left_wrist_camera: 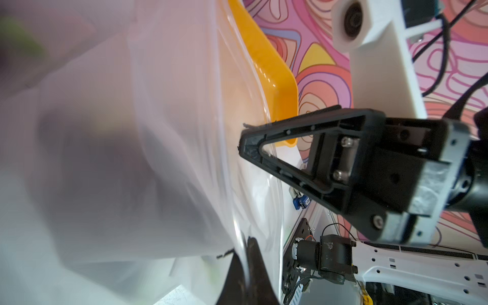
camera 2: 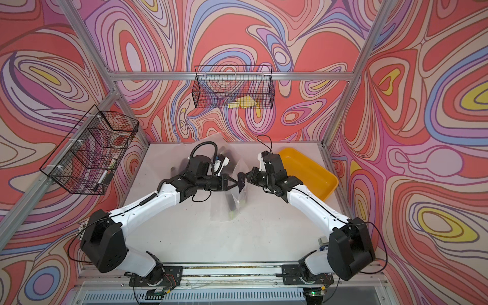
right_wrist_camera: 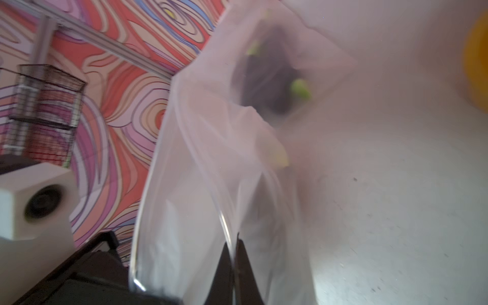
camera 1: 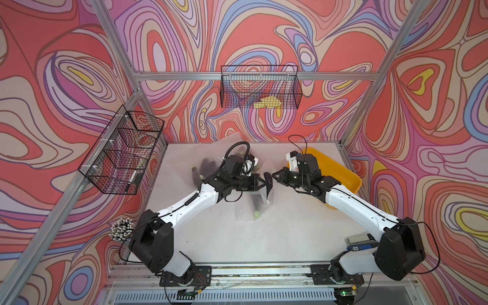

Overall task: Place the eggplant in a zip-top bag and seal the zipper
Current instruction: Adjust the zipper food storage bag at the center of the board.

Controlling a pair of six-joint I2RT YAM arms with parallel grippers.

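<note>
Overhead stereo pair, close wrist views

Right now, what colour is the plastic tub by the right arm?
Orange-yellow; the tub shows best in a top view.

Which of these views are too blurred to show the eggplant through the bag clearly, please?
Left wrist view: the zip-top bag fills the near field out of focus, the eggplant only a dark smear, while the right claw is sharp; right wrist view: soft throughout, the eggplant a purple-green blob; in both top views it is small but sharper.
</note>
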